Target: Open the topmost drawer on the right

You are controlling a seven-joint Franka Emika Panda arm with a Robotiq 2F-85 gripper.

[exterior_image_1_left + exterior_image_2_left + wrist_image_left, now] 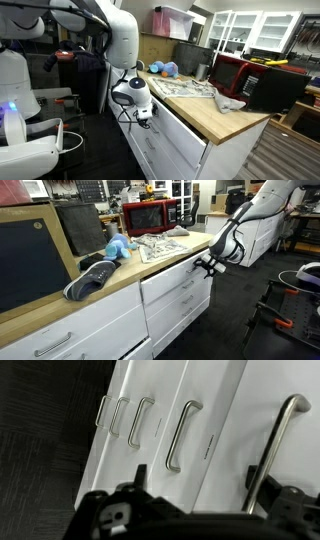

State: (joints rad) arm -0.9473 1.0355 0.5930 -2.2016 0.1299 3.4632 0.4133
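Note:
The topmost drawer [175,277] is a low white front right under the wooden countertop [225,118] of the white cabinet. In both exterior views it seems to stand slightly out from the cabinet face. My gripper [207,266] hangs at its front edge, level with the handle, and also shows below the counter edge as the gripper [143,115]. In the wrist view the gripper [200,478] is open. A metal bar handle [277,445] runs right beside the right finger [262,482], and the left finger [140,472] stands free against the white front.
Several more bar handles [182,432] line the white fronts. Taller drawers [180,305] sit below. On the counter lie a red microwave [150,218], a blue plush toy [117,248], a printed sheet [160,247] and a grey shoe [92,280]. A black stand [270,320] is on the floor.

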